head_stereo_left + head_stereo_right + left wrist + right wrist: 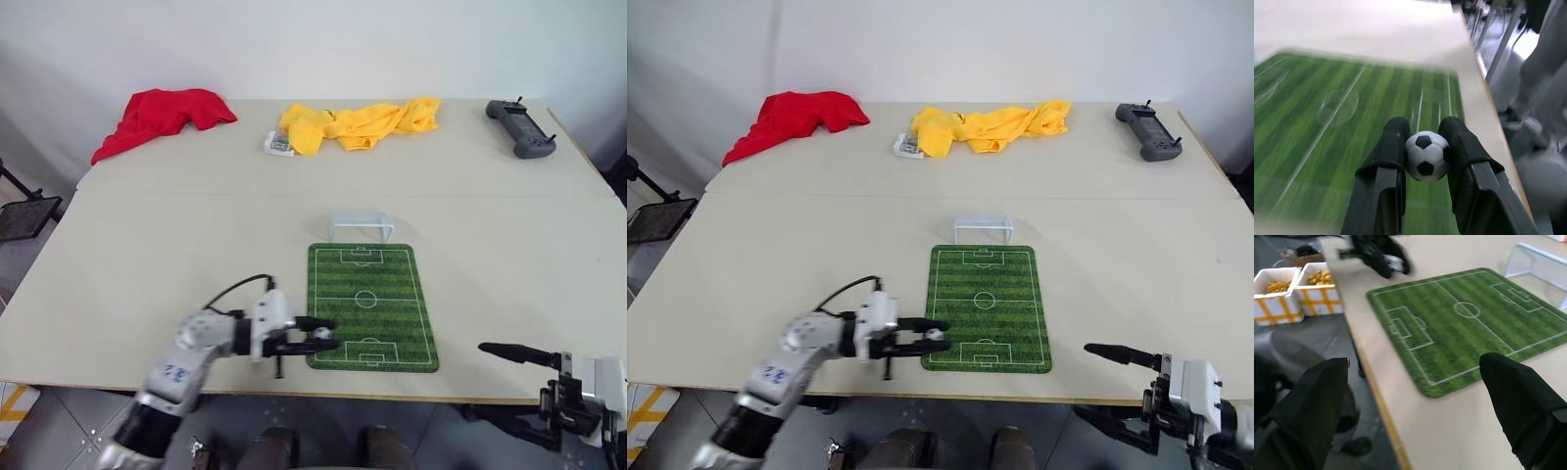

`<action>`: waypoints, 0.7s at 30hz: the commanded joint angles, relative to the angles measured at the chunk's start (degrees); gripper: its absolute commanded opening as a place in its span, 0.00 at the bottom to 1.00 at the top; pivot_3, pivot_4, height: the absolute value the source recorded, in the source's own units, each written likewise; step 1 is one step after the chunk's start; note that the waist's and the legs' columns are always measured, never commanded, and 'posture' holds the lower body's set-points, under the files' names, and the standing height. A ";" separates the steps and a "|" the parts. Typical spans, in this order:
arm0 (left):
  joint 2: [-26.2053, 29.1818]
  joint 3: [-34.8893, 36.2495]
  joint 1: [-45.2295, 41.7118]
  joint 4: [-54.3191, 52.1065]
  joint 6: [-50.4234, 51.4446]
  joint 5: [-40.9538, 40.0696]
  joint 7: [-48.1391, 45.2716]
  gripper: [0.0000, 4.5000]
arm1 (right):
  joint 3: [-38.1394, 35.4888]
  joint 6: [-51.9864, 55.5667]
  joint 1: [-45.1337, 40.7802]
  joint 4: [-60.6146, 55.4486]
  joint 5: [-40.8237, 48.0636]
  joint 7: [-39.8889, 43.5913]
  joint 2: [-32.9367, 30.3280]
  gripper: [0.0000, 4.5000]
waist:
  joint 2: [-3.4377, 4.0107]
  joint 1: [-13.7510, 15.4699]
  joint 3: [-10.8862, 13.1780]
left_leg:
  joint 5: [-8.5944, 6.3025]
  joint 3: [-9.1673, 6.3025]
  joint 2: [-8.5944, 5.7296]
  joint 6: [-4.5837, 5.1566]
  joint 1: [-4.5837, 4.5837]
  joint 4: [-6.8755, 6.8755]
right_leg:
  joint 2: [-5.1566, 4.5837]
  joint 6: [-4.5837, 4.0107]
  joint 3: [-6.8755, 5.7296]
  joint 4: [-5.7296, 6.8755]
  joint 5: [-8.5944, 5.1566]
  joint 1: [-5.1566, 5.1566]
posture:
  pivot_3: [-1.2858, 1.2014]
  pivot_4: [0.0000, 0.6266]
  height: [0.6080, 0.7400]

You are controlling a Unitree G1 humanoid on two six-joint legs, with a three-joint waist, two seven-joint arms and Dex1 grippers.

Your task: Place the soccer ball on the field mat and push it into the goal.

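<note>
one flat green rectangular field mat (370,306) with striped grass, white pitch lines and rounded corners lies on the pale beige worktop (147,245), its long axis running from the near edge toward the far wall. just past its far short end, apart from it, stands the low, wide goal (361,226) of translucent whitish plastic, mouth facing the mat.

the left pincer (318,334) reaches in level from the left, pointing sideways across the near left corner of the mat, its white and grey forearm angled up from the near edge with a black cable looping over it. its two black fingers (1388,161) are narrowed onto the tiny glossy white soccer ball (1426,154) with black patches, one finger pressed on each side; the mat's near penalty box lies just beyond the fingertips, the goal well beyond and off to the side.

the right pincer (1415,396) sits low by the near right edge of the worktop, pointing toward the mat's near right corner, its thick matt black fingers spread wide with nothing between them; the mat corner lies just ahead of it.

far beyond both pincers, by the wall, lie a crumpled red cloth (162,116), a crumpled yellow cloth (361,124), a small printed packet (278,144) touching the yellow cloth and a dark grey handheld controller (521,128).
</note>
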 commanded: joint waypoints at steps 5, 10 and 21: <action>-3.54 -6.76 -3.57 0.33 3.22 6.69 5.23 0.19 | -3.49 0.22 3.86 -5.27 1.67 -1.98 1.73 1.00 | 0.01 -0.42 0.00 | 0.00 0.05 0.04 -0.01 0.05 -0.03 | 0.04 0.00 0.02 0.02 0.00 -0.02 | 0.52 0.24 1.00; -2.43 -8.97 -3.86 0.34 2.00 9.15 4.37 0.19 | -4.09 1.24 4.14 -8.17 2.02 -4.78 2.57 1.00 | 0.01 -0.25 0.00 | 0.00 0.03 0.01 -0.01 0.02 0.01 | 0.01 0.00 0.02 -0.02 0.00 0.00 | 0.52 0.24 1.00; -2.99 -9.82 -2.87 0.82 -0.61 11.35 6.13 0.27 | -3.54 3.14 5.34 -12.19 2.07 -7.90 3.44 1.00 | 0.01 0.33 0.00 | 0.00 0.00 0.00 -0.01 0.00 0.00 | -0.01 0.00 0.00 -0.05 0.00 0.00 | 0.52 0.24 1.00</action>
